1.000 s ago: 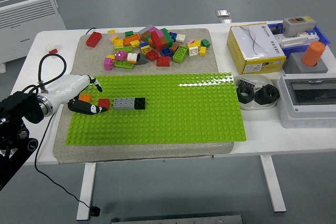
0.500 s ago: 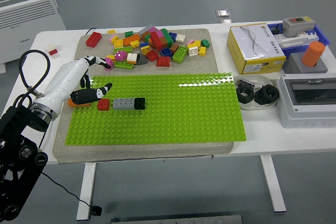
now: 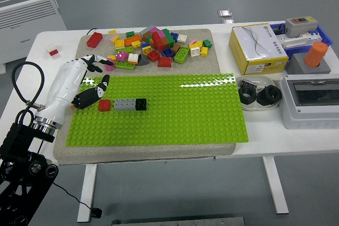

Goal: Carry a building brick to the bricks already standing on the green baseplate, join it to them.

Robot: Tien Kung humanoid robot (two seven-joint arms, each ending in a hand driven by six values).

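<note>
My left hand (image 3: 85,86): white glossy shell over back and palm, smooth and tapered toward wrist. Fingers (image 3: 96,63) black, segmented, with white patches near tips. Silver metal ring at wrist, ribbed, where shell meets forearm. My left arm (image 3: 24,152) below that: black, blocky housings, round joint caps with small screws showing. Black cable (image 3: 21,78) loops out from wrist area in wide arc and runs back into arm. No markings or labels I can read.

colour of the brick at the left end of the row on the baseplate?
Red, head view.
</note>
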